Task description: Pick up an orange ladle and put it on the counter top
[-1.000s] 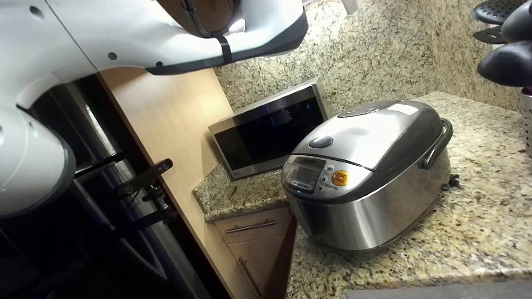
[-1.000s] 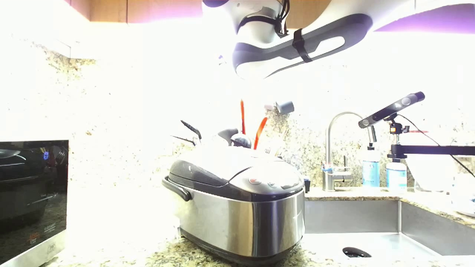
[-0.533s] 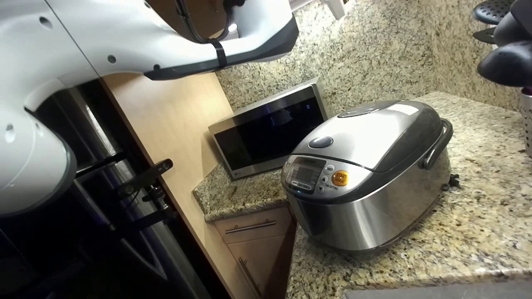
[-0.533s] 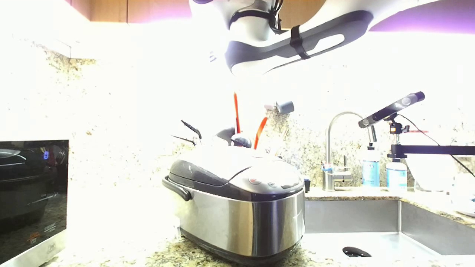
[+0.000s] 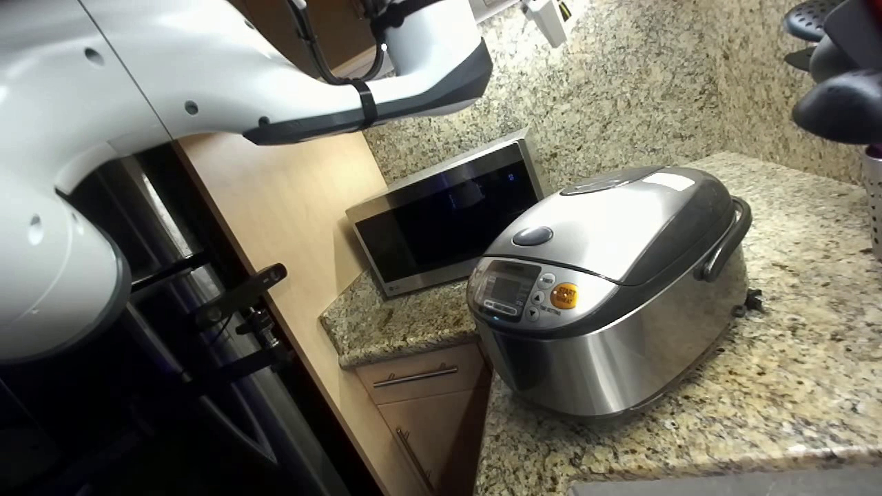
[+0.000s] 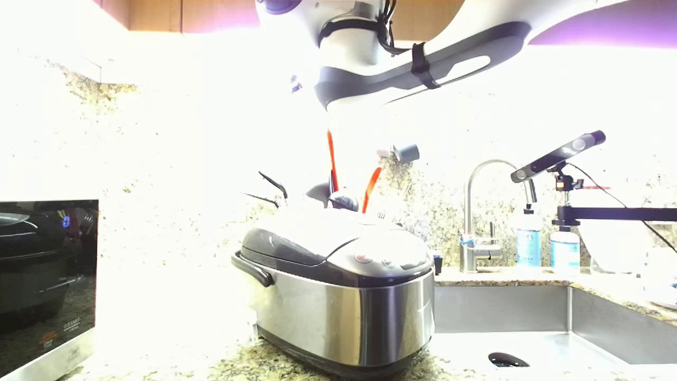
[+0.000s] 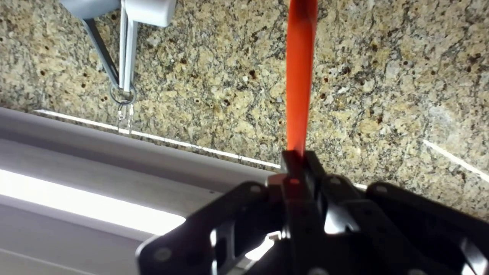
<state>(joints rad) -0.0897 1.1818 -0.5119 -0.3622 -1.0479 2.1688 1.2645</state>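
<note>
In the wrist view my gripper [image 7: 301, 156] is shut on the orange ladle's bright orange handle [image 7: 300, 76], which runs from the fingertips to the top edge. The same handle [image 6: 331, 153] shows in an exterior view, nearly upright behind the rice cooker and below the arm. Its lower end looks dark and goes down behind other utensils; I cannot tell if it is still inside their holder. In an exterior view a dark flat piece [image 5: 856, 34] with red beside it shows among black utensils. The granite counter top [image 5: 813, 386] lies around the rice cooker. It also shows at the bottom [image 6: 238, 365], partly washed out.
The rice cooker [image 5: 606, 372] fills the counter's middle. A perforated utensil holder [image 5: 874, 200] stands at the right edge. A microwave [image 5: 448, 213] is behind. Another orange handle [image 6: 372, 188], a sink [image 6: 502, 312] and a mounted camera [image 6: 558, 157] show. Measuring cups [image 7: 149, 11] hang on the wall.
The held orange handle has moved left and slightly up in an exterior view, and the forearm has shifted left with it. The dark piece has moved further into view among the black utensils.
</note>
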